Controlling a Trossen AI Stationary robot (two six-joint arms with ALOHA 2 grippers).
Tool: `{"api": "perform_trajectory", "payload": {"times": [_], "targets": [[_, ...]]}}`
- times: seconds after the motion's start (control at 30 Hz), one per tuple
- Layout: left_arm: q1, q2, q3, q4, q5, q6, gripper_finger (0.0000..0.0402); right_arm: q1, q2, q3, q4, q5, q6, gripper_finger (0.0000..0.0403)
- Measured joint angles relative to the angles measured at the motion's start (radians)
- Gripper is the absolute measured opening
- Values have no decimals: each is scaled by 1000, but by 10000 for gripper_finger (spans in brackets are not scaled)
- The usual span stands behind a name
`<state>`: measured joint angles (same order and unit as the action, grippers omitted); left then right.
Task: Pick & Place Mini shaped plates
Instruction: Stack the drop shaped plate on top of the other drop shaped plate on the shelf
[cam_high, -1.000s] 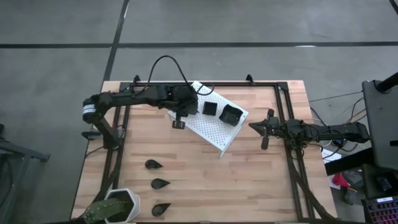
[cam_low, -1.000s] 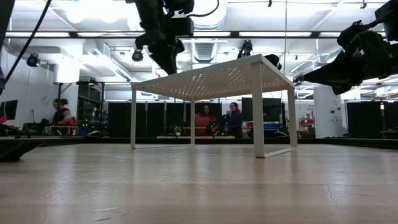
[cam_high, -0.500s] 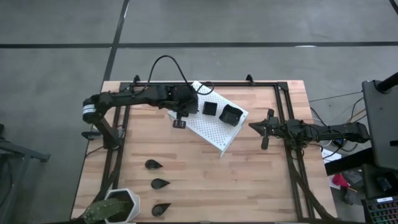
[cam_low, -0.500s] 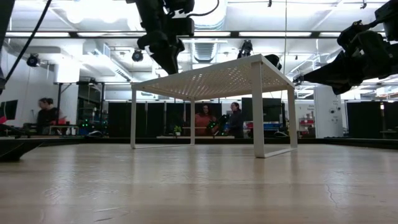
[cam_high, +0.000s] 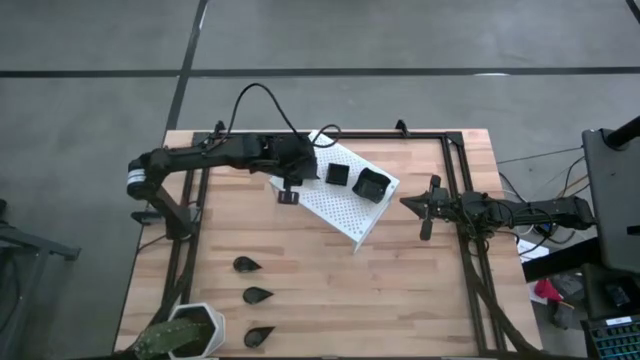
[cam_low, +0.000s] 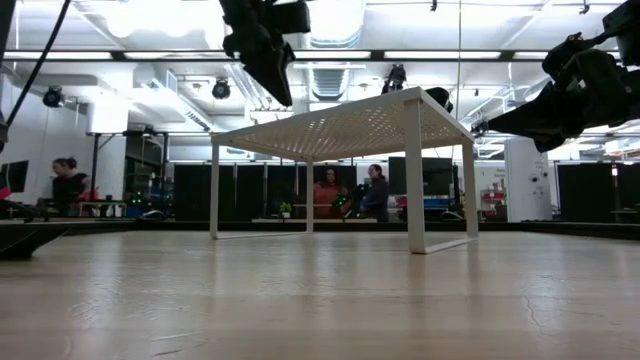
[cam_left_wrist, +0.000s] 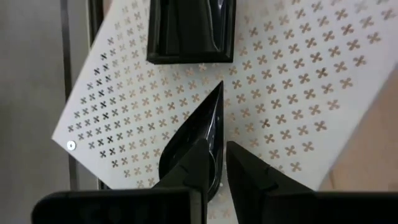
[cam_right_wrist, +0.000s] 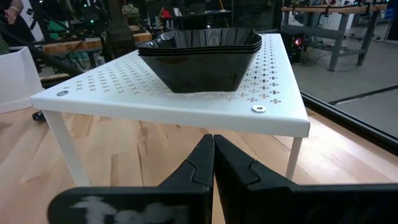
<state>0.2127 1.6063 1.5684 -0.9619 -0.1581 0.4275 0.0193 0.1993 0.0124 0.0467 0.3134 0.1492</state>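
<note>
Teardrop plate (cam_left_wrist: 198, 134) lies on the white rack (cam_left_wrist: 298, 81), left gripper (cam_left_wrist: 219, 163) slightly spread astride its rim, right gripper (cam_right_wrist: 213, 163) pressed together, idle; likely light, stiff, glossy-slick, chippable — pinch the raised rim.

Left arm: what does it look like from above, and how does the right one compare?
The left arm is dark and jointed, with a white band near its base and a black cable looping above it. The right arm is equally dark, with thin wires at its wrist. Both end in dark, tapered two-finger grippers, left, right.
</note>
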Motion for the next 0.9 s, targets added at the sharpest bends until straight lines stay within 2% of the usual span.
{"api": "perform_trajectory", "payload": {"times": [0.53,0.9], "targets": [[-55,-88,13,-22,3,-64,49,-1,0,0,0,0,0,8],[-139,-150,9,-27,5,-127,50,0,0,0,0,0,0,8]]}}
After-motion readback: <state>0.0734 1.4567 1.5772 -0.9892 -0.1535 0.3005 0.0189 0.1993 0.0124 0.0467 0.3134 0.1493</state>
